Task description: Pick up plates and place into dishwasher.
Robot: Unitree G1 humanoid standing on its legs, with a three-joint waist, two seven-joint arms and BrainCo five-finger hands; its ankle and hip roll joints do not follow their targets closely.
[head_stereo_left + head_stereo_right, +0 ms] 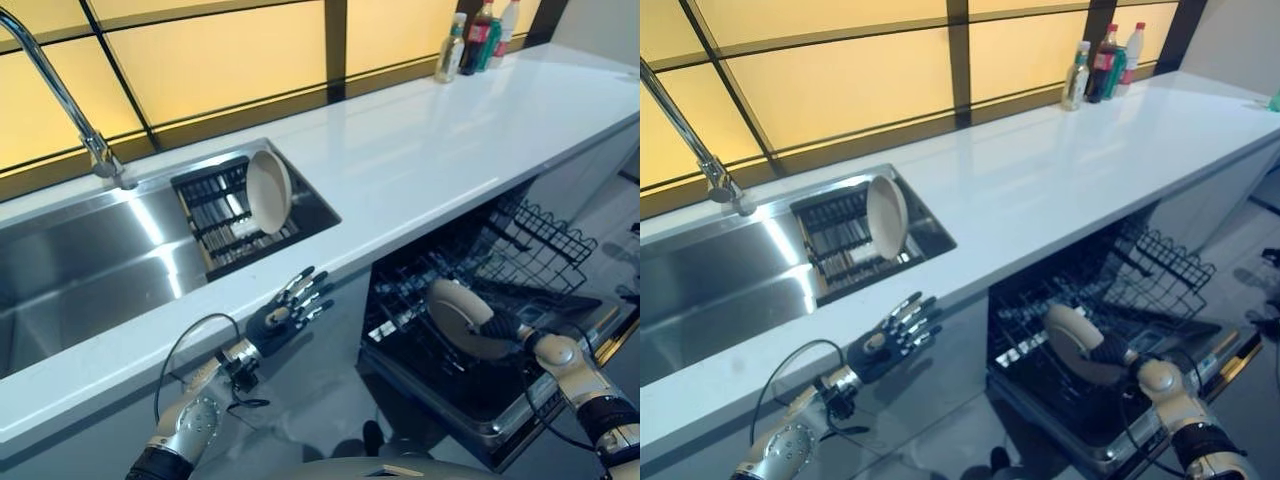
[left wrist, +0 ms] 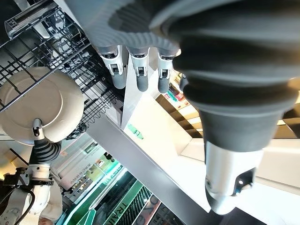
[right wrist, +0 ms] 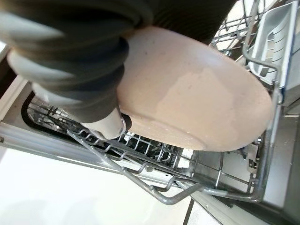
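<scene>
A long white countertop (image 1: 430,150) runs across the scene below a wall of yellow panels (image 1: 220,60), with a stainless sink (image 1: 90,270) sunk into it at the robot's left and a curved tap (image 1: 60,100) rising behind the basin. Under the counter at the robot's right, the dishwasher (image 1: 480,330) stands open with its black wire rack (image 1: 520,250) pulled out over the lowered door. Inside the sink sits a dark drying rack (image 1: 225,215), and 1 beige plate (image 1: 268,190) stands on edge in it, leaning slightly. A second beige plate (image 1: 465,318) is held on edge over the front of the dishwasher rack by the right hand (image 1: 505,328); in the right wrist view that plate's (image 3: 197,93) broad face lies against the hand, whose thumb presses on it just above the wire tines, so the hand is clamped on the plate. The left hand (image 1: 290,308) hangs in front of the cabinet below the sink, well apart from both plates, its fingers (image 2: 140,70) straight and spread, holding nothing. At the far end of the counter, against the wall, stands a small cluster of bottles (image 1: 478,38).
</scene>
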